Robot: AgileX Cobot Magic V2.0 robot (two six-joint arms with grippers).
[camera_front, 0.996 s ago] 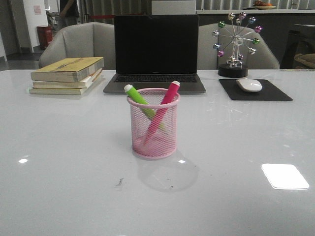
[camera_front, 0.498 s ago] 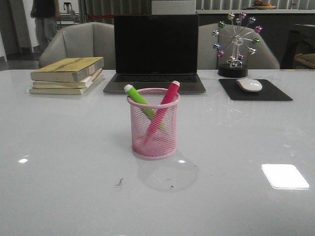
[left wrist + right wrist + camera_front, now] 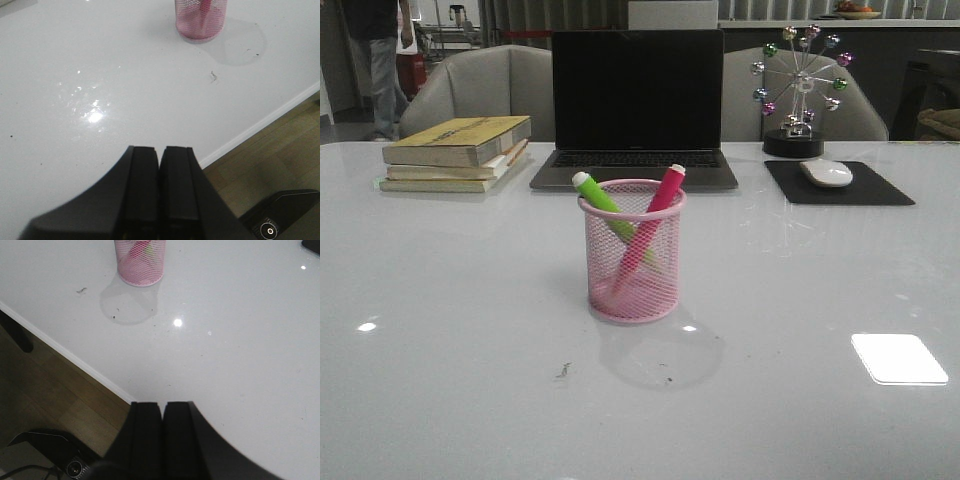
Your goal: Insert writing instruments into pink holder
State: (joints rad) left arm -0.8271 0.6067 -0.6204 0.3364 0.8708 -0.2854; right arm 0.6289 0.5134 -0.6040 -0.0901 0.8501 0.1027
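Nothing on the table (image 3: 440, 330) has moved since the earlier frames; only a person (image 3: 375, 60) in the background has shifted further left. Both the green marker (image 3: 605, 205) and the pink marker (image 3: 655, 215) lean crossed inside the pink cup (image 3: 632, 265), which stands mid-table before the laptop (image 3: 636, 105). Left gripper (image 3: 160, 165) and right gripper (image 3: 162, 417) hover near the table edge, well apart from the cup, fingers pressed together and empty.
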